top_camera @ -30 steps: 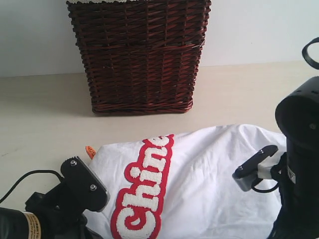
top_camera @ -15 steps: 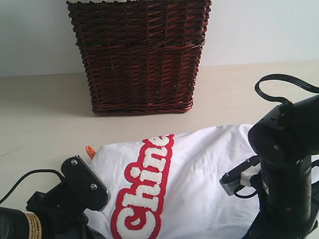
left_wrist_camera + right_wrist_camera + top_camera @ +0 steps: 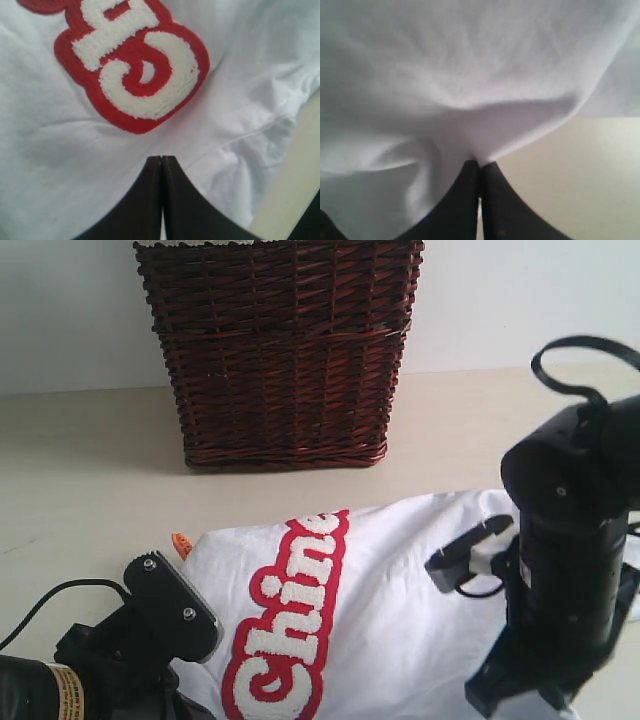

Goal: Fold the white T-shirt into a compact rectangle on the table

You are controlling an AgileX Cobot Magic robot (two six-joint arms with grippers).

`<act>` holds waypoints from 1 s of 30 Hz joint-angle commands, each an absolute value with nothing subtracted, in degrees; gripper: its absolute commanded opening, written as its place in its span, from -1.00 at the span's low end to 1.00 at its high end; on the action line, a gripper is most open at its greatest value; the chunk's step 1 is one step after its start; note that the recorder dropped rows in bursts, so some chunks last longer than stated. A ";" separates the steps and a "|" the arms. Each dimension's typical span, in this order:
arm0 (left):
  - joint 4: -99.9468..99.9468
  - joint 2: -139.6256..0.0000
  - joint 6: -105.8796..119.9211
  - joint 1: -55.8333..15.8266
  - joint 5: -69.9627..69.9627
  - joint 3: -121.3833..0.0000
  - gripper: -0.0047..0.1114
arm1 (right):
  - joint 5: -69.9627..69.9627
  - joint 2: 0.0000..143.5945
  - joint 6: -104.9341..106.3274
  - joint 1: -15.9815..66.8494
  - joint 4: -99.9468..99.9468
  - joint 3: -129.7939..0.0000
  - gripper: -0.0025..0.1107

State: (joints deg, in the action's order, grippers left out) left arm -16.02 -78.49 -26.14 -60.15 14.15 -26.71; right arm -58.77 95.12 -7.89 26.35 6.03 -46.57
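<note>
Pale beige table (image 3: pixel 90 470), plain light wall behind.

At the right gripper (image 3: pixel 480 167) the jaws are pressed together on a fold of the white T-shirt (image 3: pixel 400 590). The cloth is gathered into the tips and rises there in a soft ridge. Bare tabletop shows just beside that edge.

At the left gripper (image 3: pixel 161 159) the jaws are together with no gap. The tips hover a little above the shirt close under the fuzzy "C" of the red-outlined lettering (image 3: pixel 135 65). No cloth is caught between them.

Exterior view: the right arm (image 3: pixel 570 560) stands over the shirt's right side. The left arm (image 3: pixel 165 615) is low at its left edge.

The shirt lies spread on the near part of the table, lettering running diagonally up its middle. A small orange tag (image 3: pixel 181 543) pokes out at the left edge.

A dark wicker basket (image 3: pixel 280 350) stands at the back, apart from the shirt.
</note>
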 commanded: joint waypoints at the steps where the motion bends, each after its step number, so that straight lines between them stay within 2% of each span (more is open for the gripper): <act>1: -16.08 -78.42 -25.96 -60.43 13.55 -26.66 -0.92 | -59.99 91.76 -4.54 26.35 1.80 -55.05 -0.96; 7: -16.78 -78.42 -25.87 -60.43 13.51 -26.66 -0.92 | -55.22 92.19 5.19 27.95 -12.36 -65.26 -0.96; 10: -16.77 -76.98 -26.78 -60.43 13.72 -26.66 -0.92 | -50.04 95.47 5.20 29.31 -11.72 -67.82 -0.96; 14: -17.04 -73.57 -27.81 -60.43 16.02 -26.66 -0.92 | -49.67 102.28 6.44 29.31 -11.22 -69.88 -0.95; 17: -17.41 -70.49 -28.40 -60.43 19.24 -26.66 -0.92 | -52.96 106.05 6.32 29.31 -7.70 -70.18 -0.76; 23: -20.26 -64.58 -31.42 -60.43 22.67 -26.66 -0.92 | -55.97 106.34 6.44 29.31 -4.65 -70.18 -0.18; 30: -21.70 -62.09 -32.19 -60.43 26.39 -26.66 -0.92 | -61.75 97.10 5.03 29.31 -3.67 -68.49 -0.13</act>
